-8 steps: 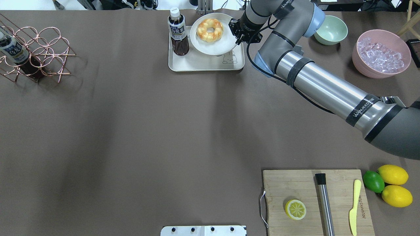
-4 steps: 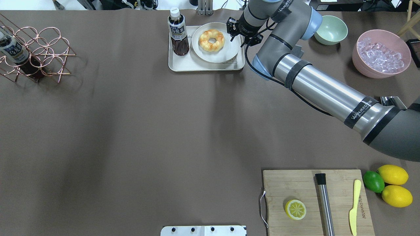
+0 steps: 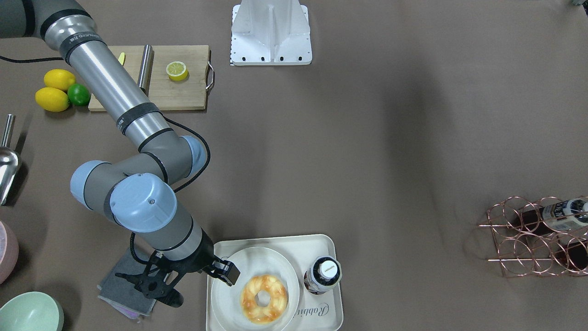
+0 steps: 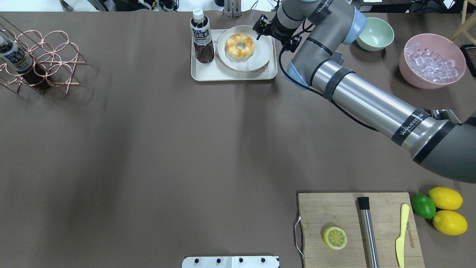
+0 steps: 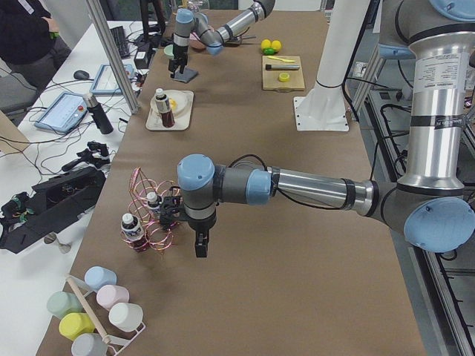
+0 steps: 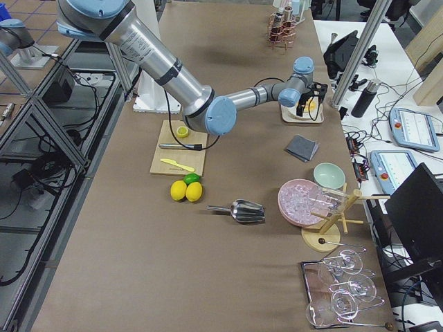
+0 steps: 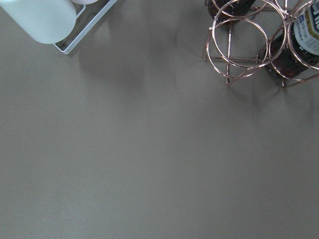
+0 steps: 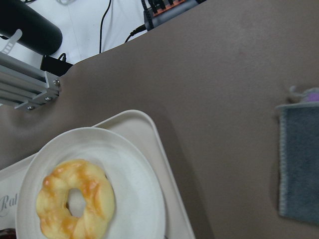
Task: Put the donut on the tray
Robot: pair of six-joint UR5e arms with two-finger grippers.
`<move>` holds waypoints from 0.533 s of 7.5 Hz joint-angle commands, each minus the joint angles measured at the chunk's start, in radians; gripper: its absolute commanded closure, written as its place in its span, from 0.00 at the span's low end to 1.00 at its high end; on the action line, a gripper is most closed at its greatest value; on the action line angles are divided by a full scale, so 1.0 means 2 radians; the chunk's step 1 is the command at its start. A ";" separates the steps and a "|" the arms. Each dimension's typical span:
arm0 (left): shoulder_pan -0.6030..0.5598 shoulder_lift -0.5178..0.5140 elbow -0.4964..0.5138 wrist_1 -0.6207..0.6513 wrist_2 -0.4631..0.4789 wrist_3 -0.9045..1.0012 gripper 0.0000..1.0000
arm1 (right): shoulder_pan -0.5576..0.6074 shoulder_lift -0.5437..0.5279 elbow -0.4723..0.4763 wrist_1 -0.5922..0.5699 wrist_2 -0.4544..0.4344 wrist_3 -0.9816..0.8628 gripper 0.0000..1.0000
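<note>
Tray [image 4: 208, 74] at far table edge holds plate [image 4: 262, 56] w/ bottle [image 4: 202, 41] just beside. Donut [image 4: 240, 45] on plate. Right gripper [image 3: 200, 287] spread wide, empty, by plate rim, grey cloth [image 3: 117, 287] below. Left gripper [image 5: 200, 245]: can't tell.

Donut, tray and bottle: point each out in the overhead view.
donut [image 4: 231, 45], overhead view, left side of its ring.
tray [image 4: 208, 73], overhead view, bare floor below the bottle in the picture.
bottle [image 4: 201, 37], overhead view, its label.

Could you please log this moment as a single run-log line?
donut on plate, plate on tray | right gripper open beside plate | placement looks done
</note>
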 commanded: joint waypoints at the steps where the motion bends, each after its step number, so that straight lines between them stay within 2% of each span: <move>1: 0.000 0.000 0.004 -0.001 0.000 0.000 0.02 | 0.065 -0.100 0.127 -0.055 0.094 -0.075 0.00; 2: 0.000 0.001 0.003 -0.001 -0.001 0.000 0.02 | 0.083 -0.135 0.186 -0.106 0.102 -0.111 0.00; 4: 0.000 0.003 0.006 -0.001 -0.001 0.001 0.02 | 0.114 -0.259 0.315 -0.189 0.107 -0.224 0.00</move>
